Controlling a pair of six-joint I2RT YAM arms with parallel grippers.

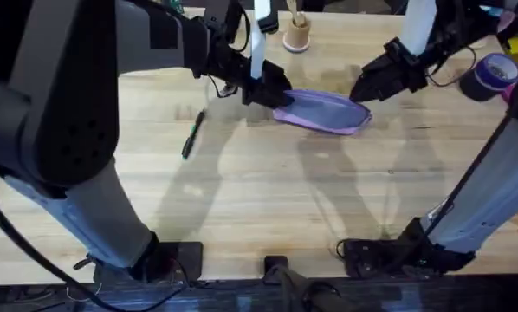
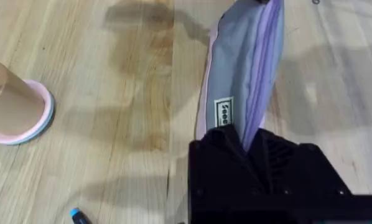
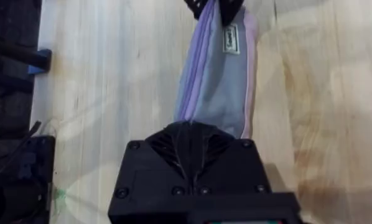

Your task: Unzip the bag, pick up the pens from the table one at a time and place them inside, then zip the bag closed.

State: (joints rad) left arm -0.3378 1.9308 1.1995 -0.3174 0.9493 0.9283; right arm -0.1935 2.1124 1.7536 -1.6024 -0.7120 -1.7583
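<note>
The lavender bag (image 1: 324,111) is held up off the table (image 1: 268,191) between my grippers, right of centre and toward the back. My left gripper (image 1: 276,94) reaches across and is shut on the bag's left end; in the left wrist view its black fingers (image 2: 245,140) pinch the fabric by the small label, and the bag (image 2: 242,68) stretches away from them. My right gripper (image 1: 360,91) is shut on the opposite end, with the bag (image 3: 220,81) running from that gripper (image 3: 191,130) toward the other arm's fingers. The zipper line runs the bag's whole length. One dark pen (image 1: 192,134) lies alone to the left.
A wooden spool (image 2: 12,106) on a pink base (image 1: 296,35) stands behind the bag, also near the left gripper. A purple tape roll (image 1: 493,74) sits at the far right. A small blue item (image 2: 77,216) lies close by. Bare tabletop spreads across the front.
</note>
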